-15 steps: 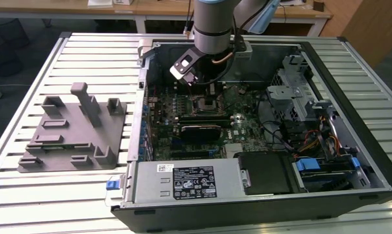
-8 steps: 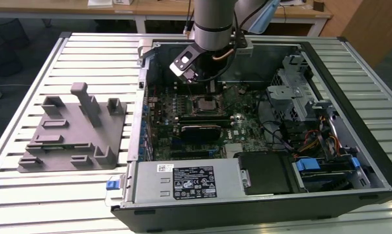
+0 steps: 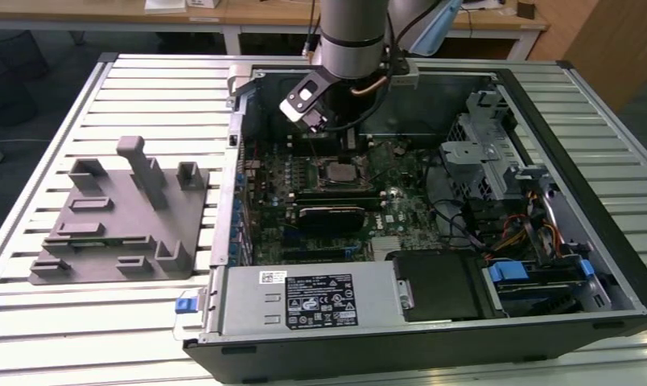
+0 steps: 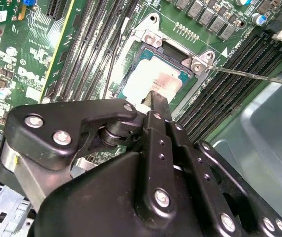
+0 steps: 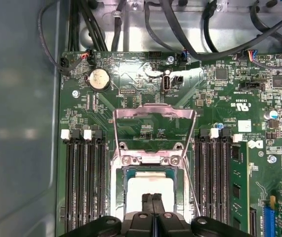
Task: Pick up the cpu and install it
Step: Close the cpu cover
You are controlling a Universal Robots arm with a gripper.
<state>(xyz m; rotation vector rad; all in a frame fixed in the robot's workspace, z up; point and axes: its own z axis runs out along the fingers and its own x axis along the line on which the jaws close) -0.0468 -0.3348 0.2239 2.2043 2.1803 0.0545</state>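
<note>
The cpu (image 4: 153, 81) is a pale silver-grey square lying flat in the motherboard socket, and it also shows in the first wrist view (image 5: 150, 185) and the exterior view (image 3: 341, 171). The socket's metal load plate (image 5: 153, 112) stands folded open and its thin lever (image 4: 249, 75) sticks out to the side. My gripper (image 4: 159, 95) hangs directly over the cpu's top, its two black fingers (image 5: 149, 200) pressed together with nothing between them. Whether the tips touch the chip I cannot tell.
The open computer case (image 3: 581, 104) lies on a slatted table. Memory slots (image 5: 84, 182) flank the socket. A black block (image 3: 329, 215) sits on the board, with a power supply (image 3: 302, 297) and drive cage (image 3: 484, 153) nearby. A grey plastic fixture (image 3: 120, 217) stands at the exterior view's left.
</note>
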